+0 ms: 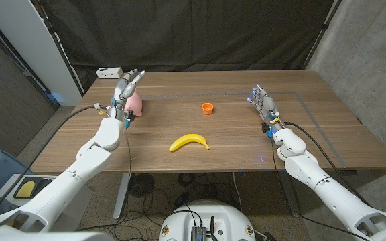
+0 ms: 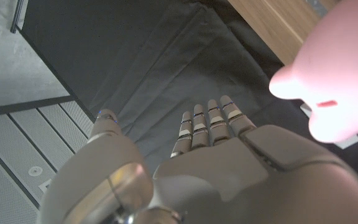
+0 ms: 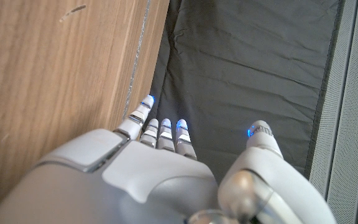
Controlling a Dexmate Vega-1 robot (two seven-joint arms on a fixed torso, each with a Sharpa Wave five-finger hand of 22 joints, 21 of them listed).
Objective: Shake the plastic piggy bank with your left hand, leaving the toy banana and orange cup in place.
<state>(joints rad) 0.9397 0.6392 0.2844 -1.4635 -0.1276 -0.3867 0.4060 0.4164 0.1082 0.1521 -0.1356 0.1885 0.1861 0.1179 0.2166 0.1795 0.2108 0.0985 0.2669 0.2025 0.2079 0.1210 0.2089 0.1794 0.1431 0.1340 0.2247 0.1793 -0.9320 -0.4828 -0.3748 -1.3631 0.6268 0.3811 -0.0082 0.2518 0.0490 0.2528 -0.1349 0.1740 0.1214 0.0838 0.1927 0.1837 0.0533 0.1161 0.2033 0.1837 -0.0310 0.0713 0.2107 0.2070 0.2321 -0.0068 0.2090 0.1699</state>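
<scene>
Fingers (image 1: 134, 75) of the left hand (image 1: 127, 90) reach out straight and a little apart beside the pink piggy bank (image 1: 135, 104). They are not wrapped around it. I cannot tell if the hand touches the pig. The pig stands on the wooden table (image 1: 327, 127), out at about ten o'clock from the table's middle, near the far left corner. In the left wrist view the pig (image 2: 337, 81) looks big and close by the hand (image 2: 229, 168).

At about six o'clock from the middle lies the yellow toy banana (image 1: 189, 142). The little orange cup (image 1: 208, 108) stands just past the banana, at about twelve o'clock. A white box (image 1: 110, 71) sits at the far left corner.

Over at three o'clock the right hand (image 1: 265, 106) holds nothing, with its fingers (image 3: 160, 132) straight.
</scene>
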